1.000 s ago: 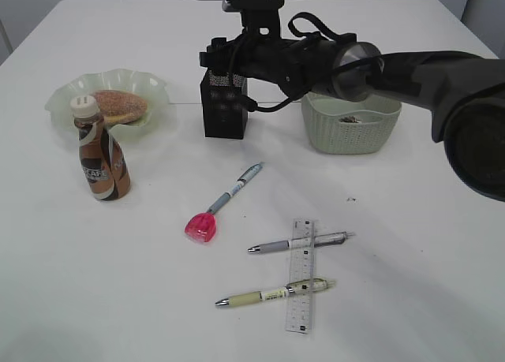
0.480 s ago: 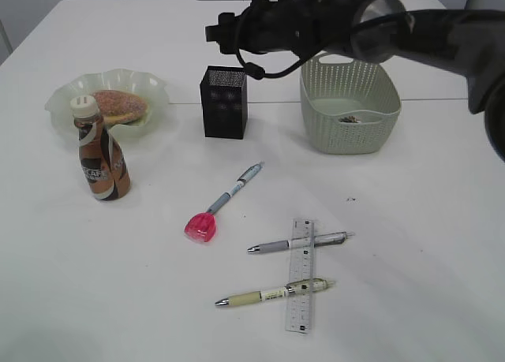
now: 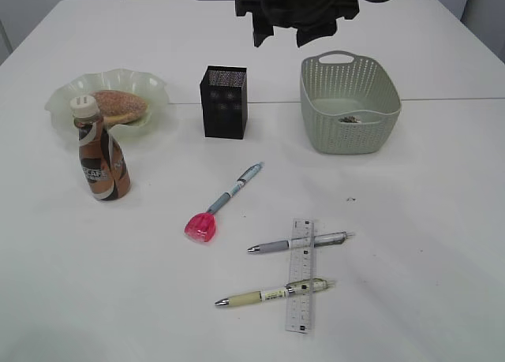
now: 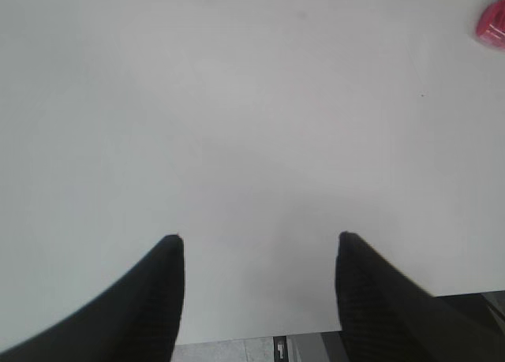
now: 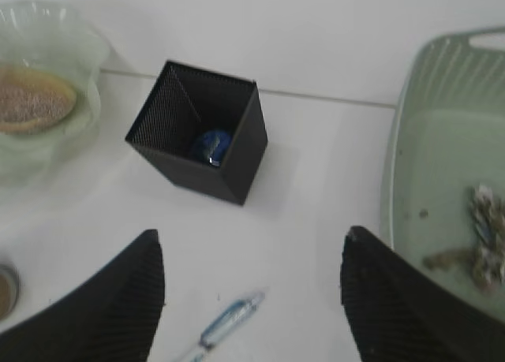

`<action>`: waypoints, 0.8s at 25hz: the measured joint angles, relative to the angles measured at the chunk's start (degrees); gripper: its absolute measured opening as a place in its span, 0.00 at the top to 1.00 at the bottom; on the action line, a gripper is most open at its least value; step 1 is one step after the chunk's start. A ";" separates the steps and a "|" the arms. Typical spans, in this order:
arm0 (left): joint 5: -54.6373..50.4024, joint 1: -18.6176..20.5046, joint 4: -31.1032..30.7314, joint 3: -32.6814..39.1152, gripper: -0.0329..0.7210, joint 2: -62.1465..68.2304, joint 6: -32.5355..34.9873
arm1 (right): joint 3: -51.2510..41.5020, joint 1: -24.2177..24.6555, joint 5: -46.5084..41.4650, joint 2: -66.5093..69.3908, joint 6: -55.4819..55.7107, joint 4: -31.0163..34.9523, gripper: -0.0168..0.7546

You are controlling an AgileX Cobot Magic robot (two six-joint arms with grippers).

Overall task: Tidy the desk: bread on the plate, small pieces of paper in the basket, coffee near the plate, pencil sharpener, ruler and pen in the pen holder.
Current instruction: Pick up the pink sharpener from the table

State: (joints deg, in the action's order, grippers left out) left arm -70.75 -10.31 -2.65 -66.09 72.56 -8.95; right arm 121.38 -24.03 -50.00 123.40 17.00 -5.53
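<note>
The black mesh pen holder (image 3: 224, 102) stands mid-table; the right wrist view (image 5: 200, 129) shows a blue object (image 5: 210, 147) at its bottom. My right gripper (image 3: 286, 32) is open and empty, high above the far table between holder and basket. A blue pen (image 3: 237, 187) and a pink pencil sharpener (image 3: 200, 228) lie in front of the holder. Two more pens (image 3: 298, 242) (image 3: 272, 294) lie across a clear ruler (image 3: 301, 275). Bread (image 3: 118, 106) sits on the green plate (image 3: 155, 84), with the coffee bottle (image 3: 100, 153) beside it. My left gripper (image 4: 259, 244) is open over bare table.
The green basket (image 3: 349, 102) at the right holds paper scraps (image 5: 483, 236). The pink sharpener shows at the top right of the left wrist view (image 4: 492, 23). The table's near edge runs just behind the left fingers.
My right arm has risen and drawn back from over the pen holder toward the far edge of the table; the holder is now fully uncovered. Objects on the table have not moved.
</note>
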 joint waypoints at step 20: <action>-0.22 -11.31 5.78 -4.59 0.35 2.13 0.39 | 0.00 0.00 -21.42 -7.94 -7.04 16.92 0.31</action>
State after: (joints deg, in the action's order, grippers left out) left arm -70.97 -21.62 3.13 -70.68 74.69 -8.56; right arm 121.38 -24.03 -71.42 115.46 9.97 11.39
